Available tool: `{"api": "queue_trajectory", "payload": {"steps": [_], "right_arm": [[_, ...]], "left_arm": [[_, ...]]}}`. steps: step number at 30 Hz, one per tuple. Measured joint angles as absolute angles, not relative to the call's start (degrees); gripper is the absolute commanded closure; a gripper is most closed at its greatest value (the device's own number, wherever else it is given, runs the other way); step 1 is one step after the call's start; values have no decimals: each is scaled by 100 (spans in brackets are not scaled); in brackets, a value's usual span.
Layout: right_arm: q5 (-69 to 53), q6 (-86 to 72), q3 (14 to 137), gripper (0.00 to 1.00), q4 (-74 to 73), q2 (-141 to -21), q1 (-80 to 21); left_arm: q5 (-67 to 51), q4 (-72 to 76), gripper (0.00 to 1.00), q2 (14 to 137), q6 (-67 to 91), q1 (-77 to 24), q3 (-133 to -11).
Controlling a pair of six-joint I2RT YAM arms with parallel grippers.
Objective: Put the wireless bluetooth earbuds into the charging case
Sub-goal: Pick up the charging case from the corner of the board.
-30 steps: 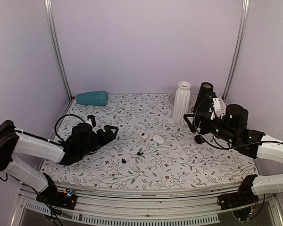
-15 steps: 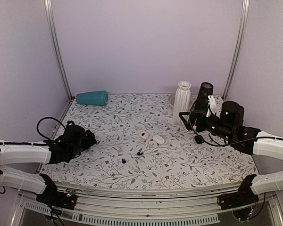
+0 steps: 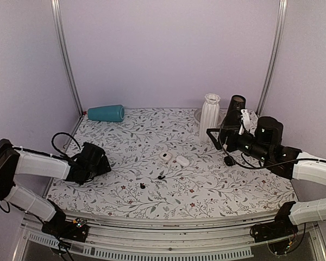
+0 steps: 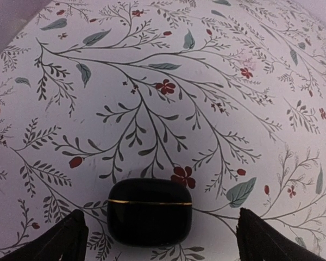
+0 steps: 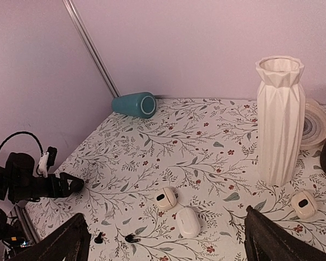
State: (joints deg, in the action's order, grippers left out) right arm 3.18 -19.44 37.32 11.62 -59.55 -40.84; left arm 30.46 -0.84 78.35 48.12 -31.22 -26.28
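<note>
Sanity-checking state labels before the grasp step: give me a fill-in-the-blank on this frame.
1. The case lid is ___.
2. The left pincer straddles the case, jaws ___.
3. Both buds lie ___ the case, on the table.
4. The teal cup lies on its ___.
Missing: closed; open; outside; side.

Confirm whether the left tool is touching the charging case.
Apart. Left wrist view: charging case lies between the left tool's open fingers, tablecloth visible either side.
</note>
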Motion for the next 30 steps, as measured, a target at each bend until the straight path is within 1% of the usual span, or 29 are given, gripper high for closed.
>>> {"api": "queue_trajectory", "payload": {"steps": [7, 13, 15, 19, 24, 30], "right_arm": [[349, -1942, 3706, 1, 1162, -5745, -4084], [399, -1931, 3693, 1, 1164, -5662, -4084], [399, -1922, 3673, 1, 1162, -5651, -4084], [401, -1909, 3642, 1, 1162, -5618, -4084], [416, -1887, 3599, 1, 1157, -5540, -4084], [416, -1879, 3590, 1, 1160, -5505, -4084]], "left_arm": [[3061, -148, 8, 8307, 4659, -3122, -2921], [3111, -292, 14, 8722, 4567, -3122, -3173], [3111, -316, 18, 8803, 4545, -3122, -3192], [3116, -373, 30, 8923, 4497, -3116, -3225], [3111, -390, 48, 9037, 4438, -3100, -3352], [3100, -419, 61, 9078, 4379, -3096, -3413]]}}
